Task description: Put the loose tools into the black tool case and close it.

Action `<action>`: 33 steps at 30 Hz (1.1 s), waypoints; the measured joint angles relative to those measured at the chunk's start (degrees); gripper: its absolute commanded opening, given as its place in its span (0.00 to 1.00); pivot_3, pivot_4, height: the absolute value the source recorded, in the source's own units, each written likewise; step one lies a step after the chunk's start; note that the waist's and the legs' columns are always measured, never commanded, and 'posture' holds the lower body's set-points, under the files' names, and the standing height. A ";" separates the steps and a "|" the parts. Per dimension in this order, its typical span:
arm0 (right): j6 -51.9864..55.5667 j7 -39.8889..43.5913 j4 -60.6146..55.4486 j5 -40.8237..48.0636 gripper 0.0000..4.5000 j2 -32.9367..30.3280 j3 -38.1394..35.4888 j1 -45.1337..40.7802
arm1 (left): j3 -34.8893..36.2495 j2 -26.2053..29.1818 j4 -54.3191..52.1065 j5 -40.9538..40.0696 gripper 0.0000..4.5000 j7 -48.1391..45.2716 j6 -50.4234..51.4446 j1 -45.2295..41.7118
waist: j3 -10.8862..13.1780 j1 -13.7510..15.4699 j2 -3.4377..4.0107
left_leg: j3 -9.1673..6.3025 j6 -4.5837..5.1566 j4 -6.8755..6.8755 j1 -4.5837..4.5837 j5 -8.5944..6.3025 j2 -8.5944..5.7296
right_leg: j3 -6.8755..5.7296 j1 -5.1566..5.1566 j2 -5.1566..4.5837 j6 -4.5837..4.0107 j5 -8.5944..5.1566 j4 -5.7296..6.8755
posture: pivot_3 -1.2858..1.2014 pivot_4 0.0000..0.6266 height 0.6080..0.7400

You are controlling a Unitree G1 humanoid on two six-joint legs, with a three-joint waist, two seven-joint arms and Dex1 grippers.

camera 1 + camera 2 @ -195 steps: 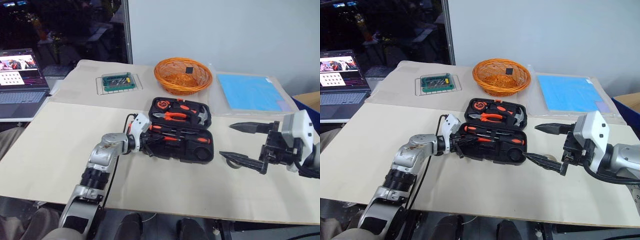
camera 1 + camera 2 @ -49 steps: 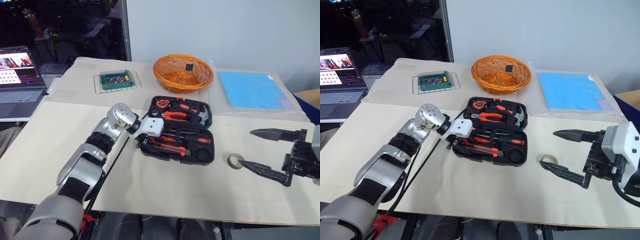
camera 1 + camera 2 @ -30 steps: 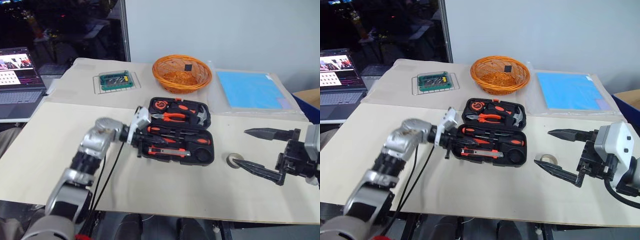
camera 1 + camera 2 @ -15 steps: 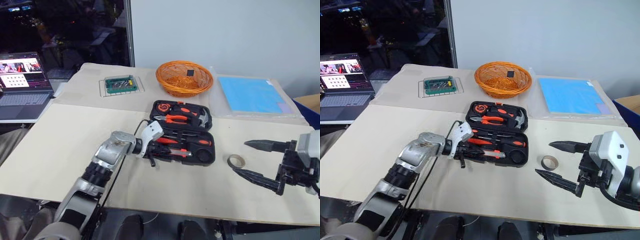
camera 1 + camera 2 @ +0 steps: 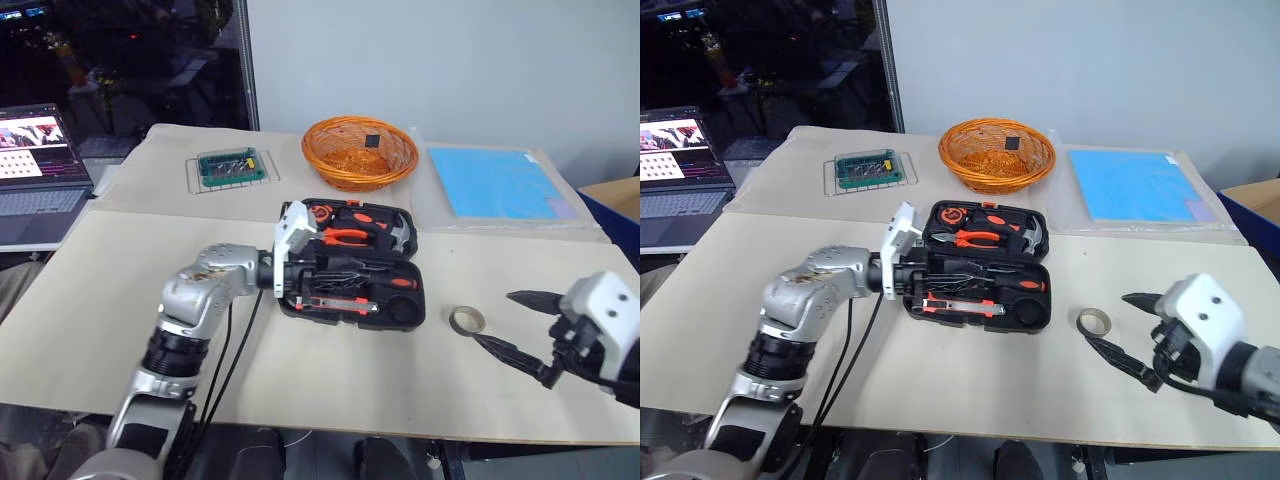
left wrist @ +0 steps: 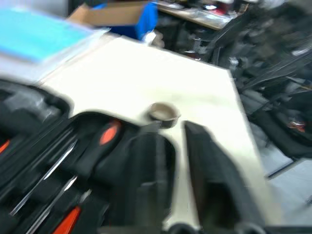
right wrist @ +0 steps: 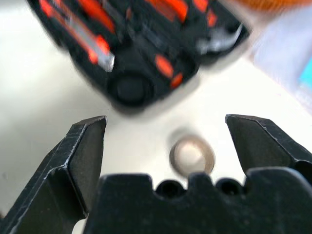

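We are lifting our left gripper point(image 5: 318, 268), its fingers now parted and holding nothing, off the tools seated in the open black tool case point(image 5: 400, 305). To the right, the tan tape roll point(image 5: 466, 320) is lying loose on the table, and we are lowering our right gripper point(image 7: 165, 139), jaws wide and empty, toward it.

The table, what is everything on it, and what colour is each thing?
Black tool case: one, black, open at the table's middle, orange-and-black tools inside.
Tape roll: one, tan, flat on the table just right of the case.
Basket: one, orange, behind the case.
Green tray: one, left of the basket.
Blue sheet: one, back right.
Laptop: one, far left, screen lit.
Left gripper: over the case's left end.
Right gripper: open, facing the tape roll.
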 measured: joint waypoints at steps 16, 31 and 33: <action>3.31 -0.38 20.87 -13.88 0.40 -5.85 30.93 -20.95 | -2.43 8.31 -10.93 -2.77 0.81 -4.93 -4.50 3.96 | 0.04 0.59 0.02 | 0.08 0.03 -0.01 -0.17 -0.01 0.01 | 0.01 -0.13 -0.01 0.00 -0.01 -0.14 | 0.52 0.24 1.00; 2.00 4.39 22.21 -16.75 0.01 -5.87 32.30 -22.85 | -1.86 10.15 -9.70 -2.71 0.81 -2.94 -7.39 6.61 | 0.09 0.68 0.07 | 0.11 0.02 -0.01 -0.17 -0.01 0.02 | 0.01 -0.16 -0.01 0.14 -0.08 -0.11 | 0.52 0.24 1.00; 2.26 4.80 21.25 -16.21 0.01 -6.04 31.41 -22.86 | -1.70 10.18 -9.60 -2.72 0.81 -2.87 -7.42 6.62 | 0.09 0.68 0.07 | 0.10 0.02 -0.01 -0.17 -0.01 0.03 | 0.01 -0.16 0.01 0.14 -0.08 -0.11 | 0.52 0.24 1.00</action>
